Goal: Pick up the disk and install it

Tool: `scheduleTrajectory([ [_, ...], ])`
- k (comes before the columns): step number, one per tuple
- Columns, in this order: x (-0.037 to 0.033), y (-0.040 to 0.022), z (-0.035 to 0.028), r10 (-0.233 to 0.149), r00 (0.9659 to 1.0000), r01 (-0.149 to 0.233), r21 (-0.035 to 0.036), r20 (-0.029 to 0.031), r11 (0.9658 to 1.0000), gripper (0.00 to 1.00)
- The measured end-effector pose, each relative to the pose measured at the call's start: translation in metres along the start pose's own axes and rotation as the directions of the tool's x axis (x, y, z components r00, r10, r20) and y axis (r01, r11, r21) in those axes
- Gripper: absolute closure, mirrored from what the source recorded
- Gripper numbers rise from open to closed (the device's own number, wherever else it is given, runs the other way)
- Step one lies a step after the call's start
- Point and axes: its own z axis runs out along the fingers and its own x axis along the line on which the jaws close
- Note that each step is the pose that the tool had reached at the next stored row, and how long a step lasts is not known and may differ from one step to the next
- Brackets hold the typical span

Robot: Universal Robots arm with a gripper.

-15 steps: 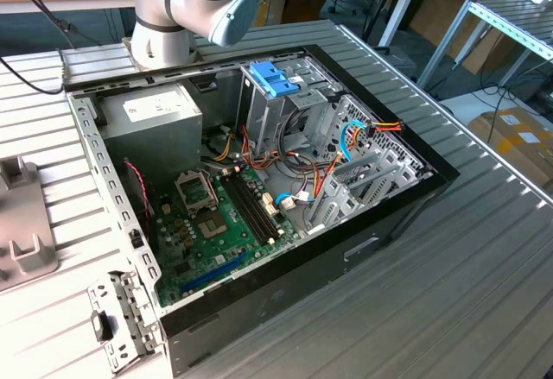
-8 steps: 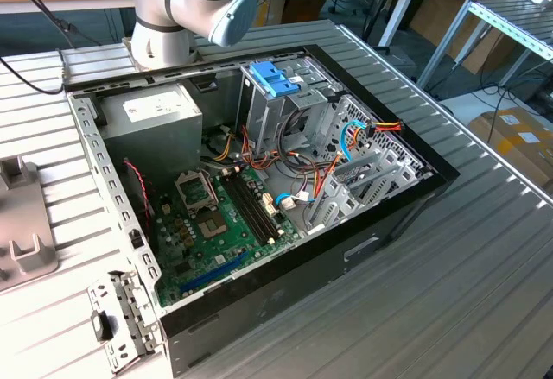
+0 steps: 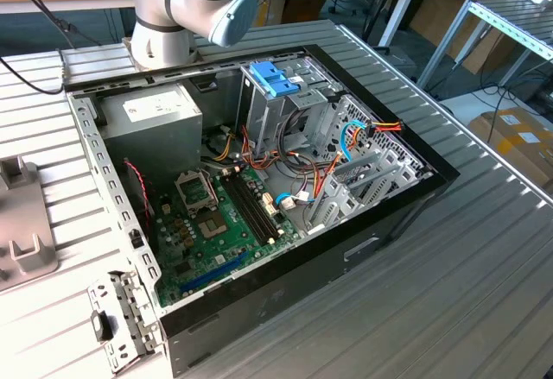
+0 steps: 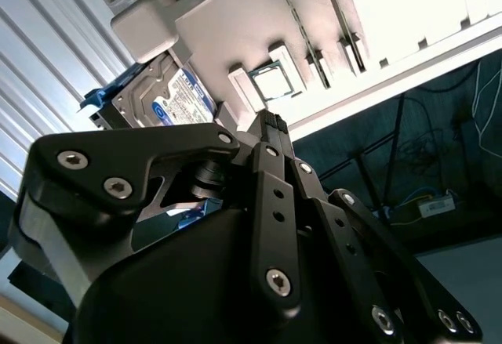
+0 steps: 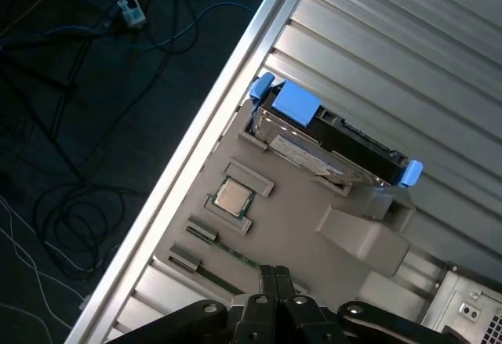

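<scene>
Blue-railed disk (image 5: 329, 140) sits slotted in a grey tray (image 5: 298, 203) at the table's (image 5: 408, 38) edge, with bare ribbed surface beyond it. Gripper (image 5: 271, 275) hovers over the tray, fingers closed together and empty.

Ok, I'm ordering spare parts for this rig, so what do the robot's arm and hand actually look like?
The arm is a thick silver-grey metal tube with rounded joints, one of them closed by a light-blue round cap. The matte black hand is built from flat, angular link bars with rounded ends, pinned together by silver socket-head screws.
</scene>
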Motion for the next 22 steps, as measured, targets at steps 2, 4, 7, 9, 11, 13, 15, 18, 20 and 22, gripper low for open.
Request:
scheduleTrajectory([
  [2,0.0000,0.0000,0.0000,-0.005,1.0000,0.005,-0.0001,-0.0002,1.0000,0.89],
  [4,0.0000,0.0000,0.0000,-0.012,0.9999,0.012,-0.0003,-0.0005,0.9999,0.89],
  [7,0.0000,0.0000,0.0000,-0.023,0.9997,0.023,-0.0006,-0.0010,0.9997,0.89],
  [9,0.0000,0.0000,0.0000,-0.028,0.9996,0.028,-0.0007,-0.0013,0.9996,0.89],
  [11,0.0000,0.0000,0.0000,-0.035,0.9994,0.035,-0.0009,-0.0015,0.9994,0.89],
  [13,0.0000,0.0000,0.0000,-0.040,0.9992,0.040,-0.0011,-0.0018,0.9992,0.89],
  [15,0.0000,0.0000,0.0000,-0.046,0.9989,0.046,-0.0011,-0.0020,0.9989,0.89],
  [18,0.0000,0.0000,0.0000,-0.057,0.9984,0.057,-0.0015,-0.0025,0.9984,0.89],
  [20,0.0000,0.0000,0.0000,-0.062,0.9980,0.062,-0.0016,-0.0027,0.9981,0.89],
  [22,0.0000,0.0000,0.0000,-0.067,0.9977,0.067,-0.0017,-0.0029,0.9977,0.89],
])
